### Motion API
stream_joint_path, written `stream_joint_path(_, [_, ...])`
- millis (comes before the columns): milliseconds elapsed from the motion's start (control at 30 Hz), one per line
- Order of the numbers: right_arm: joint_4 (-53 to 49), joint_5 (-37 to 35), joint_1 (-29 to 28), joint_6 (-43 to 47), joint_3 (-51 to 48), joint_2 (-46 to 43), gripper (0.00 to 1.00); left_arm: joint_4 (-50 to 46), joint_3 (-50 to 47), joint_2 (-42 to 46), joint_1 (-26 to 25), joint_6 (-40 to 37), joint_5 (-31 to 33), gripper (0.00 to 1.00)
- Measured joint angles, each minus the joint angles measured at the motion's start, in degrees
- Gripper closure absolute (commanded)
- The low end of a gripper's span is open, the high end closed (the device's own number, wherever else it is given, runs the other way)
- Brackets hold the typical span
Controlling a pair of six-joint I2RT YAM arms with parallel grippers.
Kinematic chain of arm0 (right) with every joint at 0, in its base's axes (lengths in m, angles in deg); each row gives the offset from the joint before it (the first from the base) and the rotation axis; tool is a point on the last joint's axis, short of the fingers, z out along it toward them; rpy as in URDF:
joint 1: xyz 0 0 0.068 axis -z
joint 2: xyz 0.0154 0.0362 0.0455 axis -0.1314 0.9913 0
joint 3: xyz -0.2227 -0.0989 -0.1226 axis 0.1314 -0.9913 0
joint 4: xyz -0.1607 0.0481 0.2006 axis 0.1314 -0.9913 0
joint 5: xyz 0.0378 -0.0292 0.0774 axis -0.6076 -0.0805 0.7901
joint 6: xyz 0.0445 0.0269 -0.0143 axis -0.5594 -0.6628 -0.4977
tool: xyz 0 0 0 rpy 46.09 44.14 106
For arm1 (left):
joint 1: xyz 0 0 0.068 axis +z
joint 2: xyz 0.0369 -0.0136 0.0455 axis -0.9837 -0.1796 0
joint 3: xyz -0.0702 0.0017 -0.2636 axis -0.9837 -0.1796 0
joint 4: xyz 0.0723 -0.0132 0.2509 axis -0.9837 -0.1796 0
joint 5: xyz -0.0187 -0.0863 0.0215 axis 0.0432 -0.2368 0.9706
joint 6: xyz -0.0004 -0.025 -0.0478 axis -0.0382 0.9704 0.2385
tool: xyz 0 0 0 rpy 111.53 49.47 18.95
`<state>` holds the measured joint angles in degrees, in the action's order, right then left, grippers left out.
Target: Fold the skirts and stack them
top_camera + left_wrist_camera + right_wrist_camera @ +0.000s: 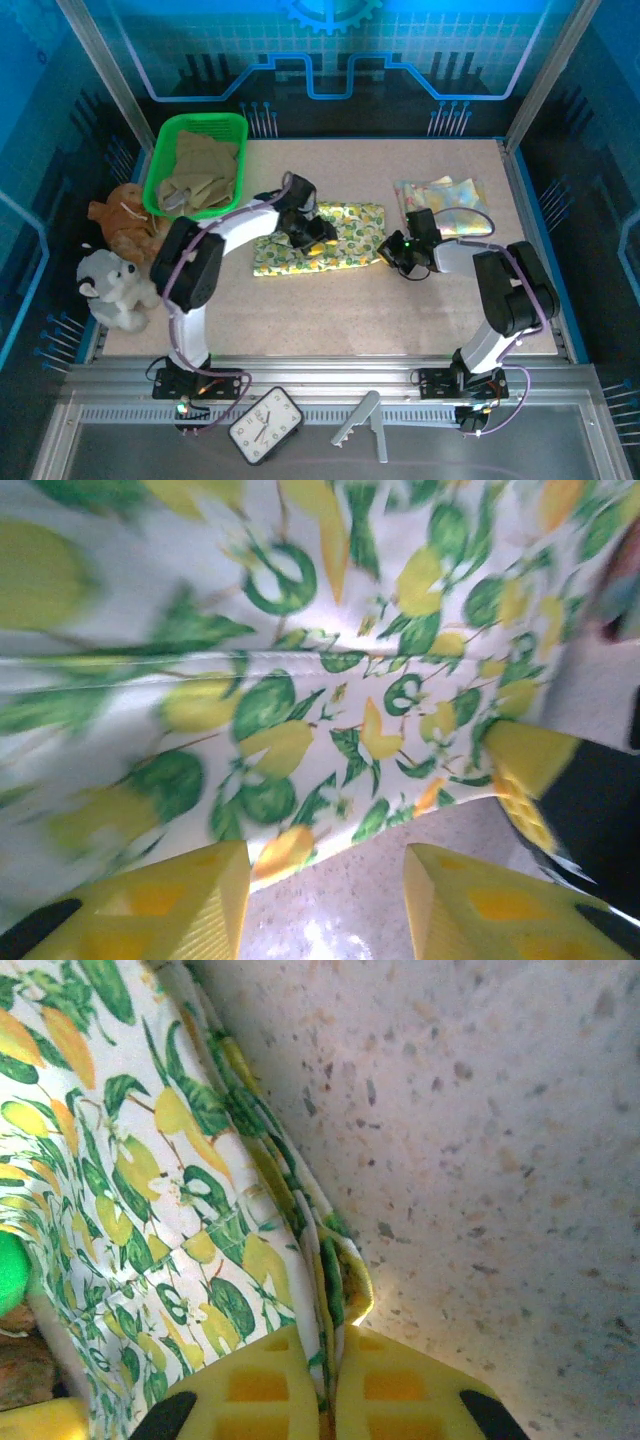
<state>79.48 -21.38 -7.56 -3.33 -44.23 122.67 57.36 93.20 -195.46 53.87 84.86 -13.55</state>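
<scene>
floral skirt: the yellow-green floral skirt (355,228) lies spread out mid-table on the speckled tabletop (330,310). The left arm covers its middle from above, so can't tell how it's folded under there.

left gripper: the left gripper (312,233) hangs over the floral skirt's middle. In the wrist view its fingers (170,900) are spread apart with just bare tabletop between them and the skirt's hem right beyond the tips. The print is pretty blurred on that side.

right gripper: the right gripper (390,253) is at the floral skirt's right edge. Up close, its pads (390,1390) are squeezed together with the skirt's doubled-over edge pinched between them. The frame bottom cuts off how deep the cloth goes.

patchwork skirt: the pastel patchwork skirt (450,200) is right of and behind the floral skirt, not touching it. Its near-left corner is hidden by the right wrist.

khaki skirt: the olive-khaki skirt (205,165) is bunched up in the green basket (157,175), well left of the floral skirt. A greyish scrap (172,200) pokes out at its near edge, too small to identify.

odd bit: a yellow ribbed pad (520,780) on something black sits by the floral skirt's corner, cut off by the frame. It belongs to the right gripper.
</scene>
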Motion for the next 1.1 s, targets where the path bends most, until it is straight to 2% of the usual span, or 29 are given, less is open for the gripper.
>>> stream_joint_path(133, [-1.27, -2.95, 0.02, 4.76, 0.11, -1.49, 1.00, -0.17, -4.24, 8.26, 8.33, -1.53, 3.19, 0.53])
stream_joint_path(200, [-3.32, -4.52, 0.00, 8.57, 1.03, -2.27, 1.00, -0.24, -6.54, 8.94, 13.25, -2.29, 4.83, 0.53])
stream_joint_path(267, [-5.60, -6.14, -0.04, 13.16, 2.89, -2.80, 1.00, -0.52, -7.82, 7.19, 15.87, -2.89, 6.23, 0.53])
stream_joint_path(467, [-13.64, -12.79, -4.28, 30.58, 13.92, -3.63, 1.00, 0.72, -9.53, -0.24, 15.34, -2.64, 5.01, 0.60])
stream_joint_path(633, [-20.76, -18.93, -14.80, 49.24, 26.08, -3.04, 1.00, 3.98, -9.94, -0.48, 15.06, -2.40, 3.52, 0.71])
stream_joint_path(800, [-28.00, -22.21, -26.77, 66.79, 38.36, 3.34, 1.00, 4.09, -10.38, -0.48, 15.02, -2.58, 3.61, 0.86])
stream_joint_path(900, [-32.06, -22.88, -30.23, 71.89, 43.43, 9.73, 1.00, 4.07, -10.88, -0.50, 15.02, -2.67, 3.63, 0.94])
stream_joint_path(1000, [-35.93, -22.88, -30.71, 72.89, 47.69, 16.48, 1.00, 4.09, -10.95, -0.48, 14.99, -2.64, 3.63, 1.00])
stream_joint_path(1100, [-39.91, -22.84, -30.69, 70.90, 51.82, 22.27, 1.00, 4.09, -10.97, -0.48, 14.99, -2.82, 3.63, 1.00])
